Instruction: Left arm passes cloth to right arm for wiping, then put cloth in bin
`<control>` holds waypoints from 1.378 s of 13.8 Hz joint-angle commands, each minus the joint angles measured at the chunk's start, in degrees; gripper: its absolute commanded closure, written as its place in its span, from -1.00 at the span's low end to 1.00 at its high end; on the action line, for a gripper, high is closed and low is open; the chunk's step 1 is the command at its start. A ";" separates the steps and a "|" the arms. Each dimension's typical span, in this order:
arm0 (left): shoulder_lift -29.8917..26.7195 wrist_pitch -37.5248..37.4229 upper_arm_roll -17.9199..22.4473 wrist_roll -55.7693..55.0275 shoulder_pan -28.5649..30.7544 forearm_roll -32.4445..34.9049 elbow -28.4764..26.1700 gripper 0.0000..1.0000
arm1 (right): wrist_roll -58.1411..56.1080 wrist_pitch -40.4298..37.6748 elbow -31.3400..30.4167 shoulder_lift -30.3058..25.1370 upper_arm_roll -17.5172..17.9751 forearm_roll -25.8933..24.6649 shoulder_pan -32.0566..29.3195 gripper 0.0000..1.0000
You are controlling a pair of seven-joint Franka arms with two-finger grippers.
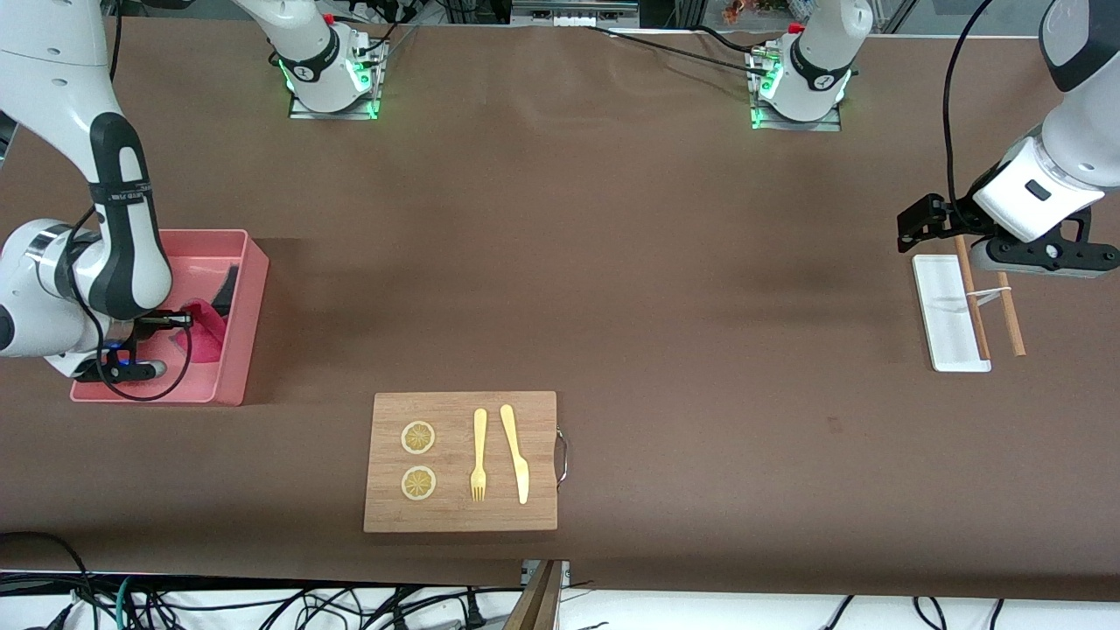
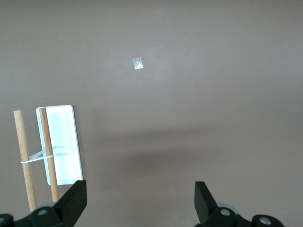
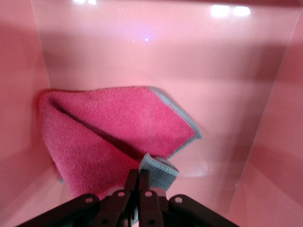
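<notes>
Right gripper (image 3: pixel 138 182) hanging inside pink bin (image 1: pixel 249 289), mid-left of front frame, jaws pinching grey corner of crimson cloth (image 3: pixel 113 137). Cloth mostly lying on bin floor. Risk: fuzzy corner snagging on fingers, riding up when lifting. Left gripper (image 2: pixel 137 201) waiting wide over table beside white tray (image 2: pixel 61 142).

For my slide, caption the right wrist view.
Right gripper shut on the cloth's corner inside the bin.

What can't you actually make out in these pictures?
- Front view: the right gripper, inside the bin, is mostly hidden by its own arm; only part of the cloth shows.
- Right wrist view: its fingers are pinched on the cloth's corner; the bin's rim is cut off.
- Front view: the left gripper, over the white tray, covers the sticks' upper ends.
</notes>
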 commanded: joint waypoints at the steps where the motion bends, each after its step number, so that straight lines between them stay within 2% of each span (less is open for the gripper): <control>1: -0.70 -0.59 -0.36 1.12 0.53 -0.98 -0.26 -1.00 | 0.28 -0.25 -0.30 -3.49 0.14 0.94 -0.23 -1.00; 3: -0.70 -0.59 -0.36 1.21 0.53 -0.98 -0.26 -1.00 | 0.28 -5.41 0.40 -9.54 0.14 0.94 -1.20 -1.00; 6: -0.70 -0.59 -0.27 1.21 0.53 -0.98 -0.26 -1.00 | 1.15 -19.55 6.98 -15.53 0.58 0.15 -1.11 -1.00; 8: -0.70 -0.59 -0.27 1.21 0.53 -0.98 -0.26 -1.00 | 6.66 -25.63 10.24 -18.87 3.46 -1.07 -0.93 -1.00; 11: -0.70 -0.59 -0.36 1.21 0.53 -0.98 -0.26 -1.00 | 11.97 -27.15 10.08 -25.64 12.42 -9.22 -1.11 -1.00; 13: -0.70 -0.59 -0.27 1.21 0.53 -0.98 -0.26 -1.00 | 11.80 -27.24 9.64 -28.63 16.04 -11.27 -1.20 -1.00; 16: -0.70 -0.59 -0.36 1.21 0.53 -0.98 -0.26 -1.00 | 11.88 -27.95 9.64 -34.34 16.49 -10.48 -2.43 -1.00; 19: -0.70 -0.59 -0.27 1.21 0.53 -0.89 -0.26 -1.00 | 11.88 -29.34 9.46 -35.50 18.59 -10.13 -3.13 -1.00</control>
